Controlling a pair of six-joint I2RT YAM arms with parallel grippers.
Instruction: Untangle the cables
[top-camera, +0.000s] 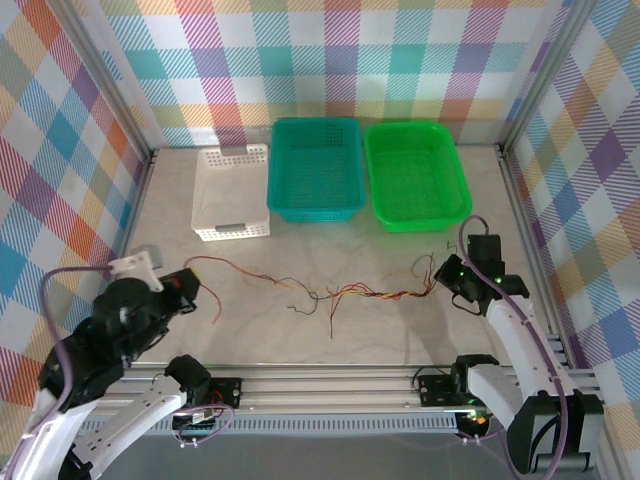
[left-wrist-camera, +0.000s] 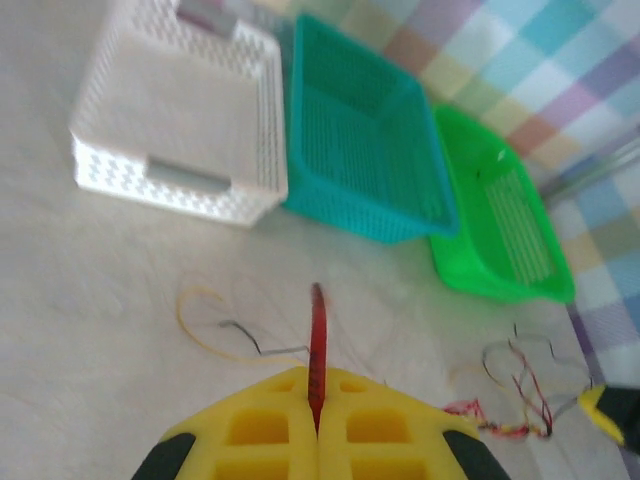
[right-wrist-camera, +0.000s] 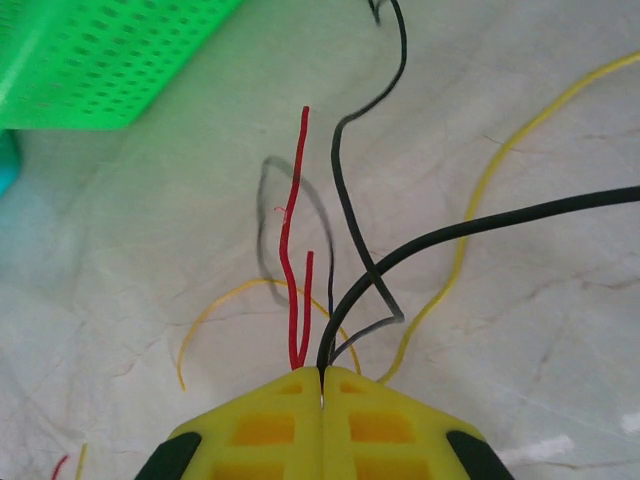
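Tangled cables (top-camera: 345, 293) across pale table (top-camera: 250, 335)

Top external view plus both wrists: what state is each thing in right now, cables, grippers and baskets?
cables, tangled mid-table, strands running out to both grippers
left gripper, shut on a red strand of the cables
right gripper, shut on red and black strands of the cables
white basket, upright, empty
teal basket, upright, empty
green basket, upright, empty

Three baskets (top-camera: 316, 122) sat side by side at the table's (top-camera: 380, 330) back; before them, cables (top-camera: 345, 293) lay between left pincer (top-camera: 190, 283) and right pincer (top-camera: 443, 270).
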